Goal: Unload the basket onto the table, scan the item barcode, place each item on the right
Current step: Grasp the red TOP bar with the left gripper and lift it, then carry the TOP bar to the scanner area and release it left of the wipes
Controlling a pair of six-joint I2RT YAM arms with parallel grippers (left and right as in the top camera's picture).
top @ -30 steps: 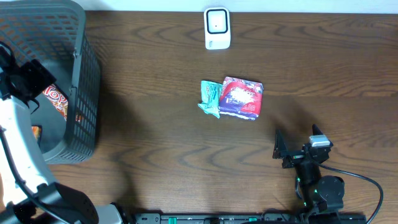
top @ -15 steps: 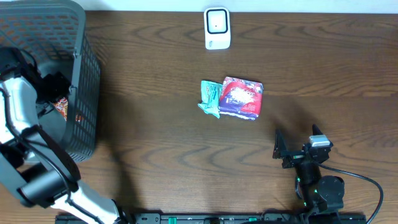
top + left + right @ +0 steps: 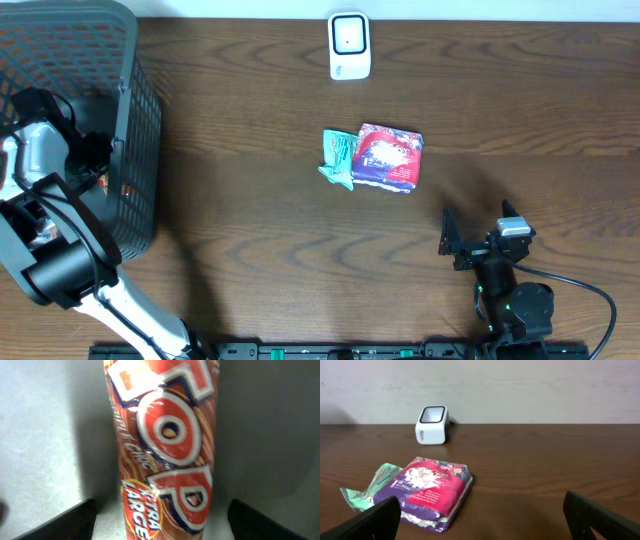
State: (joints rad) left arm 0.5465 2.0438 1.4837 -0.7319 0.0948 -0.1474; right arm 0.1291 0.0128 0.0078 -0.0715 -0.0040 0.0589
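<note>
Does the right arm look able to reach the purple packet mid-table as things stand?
Probably yes: the right tool is open, with only bare table between it and the purple packet; the green wrapper lies against the packet's far side.

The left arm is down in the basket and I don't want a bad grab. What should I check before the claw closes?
1. Snack packet centred between the fingers of the left claw: ok.
2. Left claw open, gaps either side of the packet: ok.
3. Barcode facing the wrist camera: not ok, only the logo side shows.
4. Scanner upright, nothing against it: ok.
5. Right claw open, empty, away from the basket: ok.
</note>
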